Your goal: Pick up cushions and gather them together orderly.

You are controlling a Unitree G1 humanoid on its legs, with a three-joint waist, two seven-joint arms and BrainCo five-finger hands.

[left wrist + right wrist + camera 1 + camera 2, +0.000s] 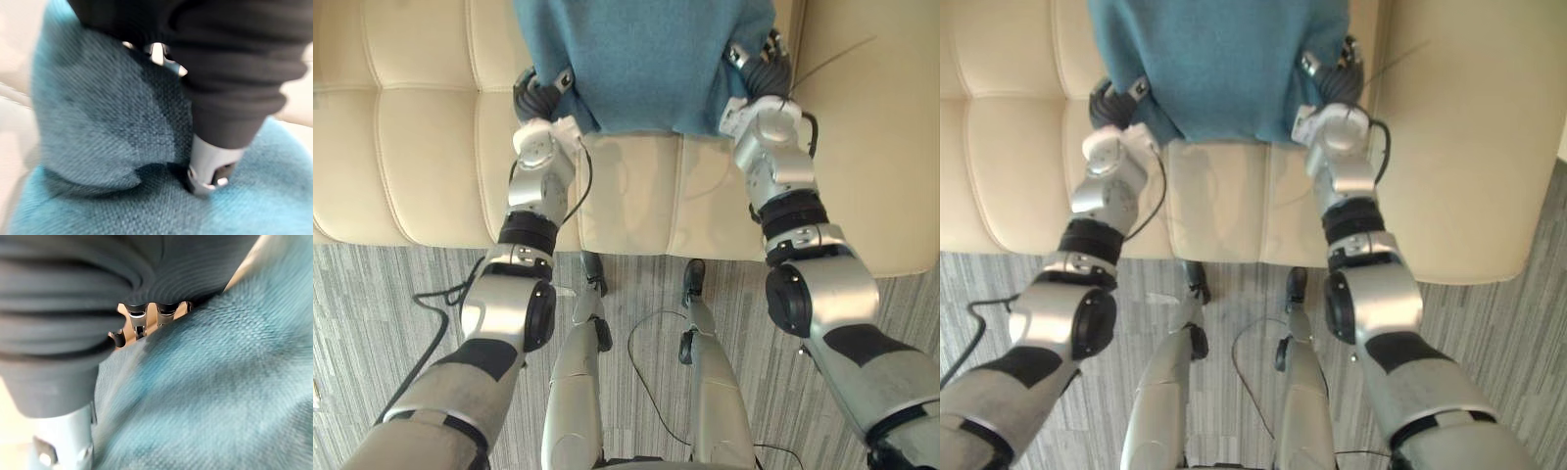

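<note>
I'm in a sitting area, a lounge or living room. Whether it belongs to a home or an office I cannot tell. In front of me is a wide cream sofa [411, 147] with smooth, leather-like upholstery, its seat stitched into padded squares. A teal woven cushion [646, 59] is over the seat, towards the sofa's back edge. Below the sofa's front edge the floor is grey carpet [372, 323] with fine stripes, short and hard-wearing, the kind common in offices and waiting rooms.
</note>
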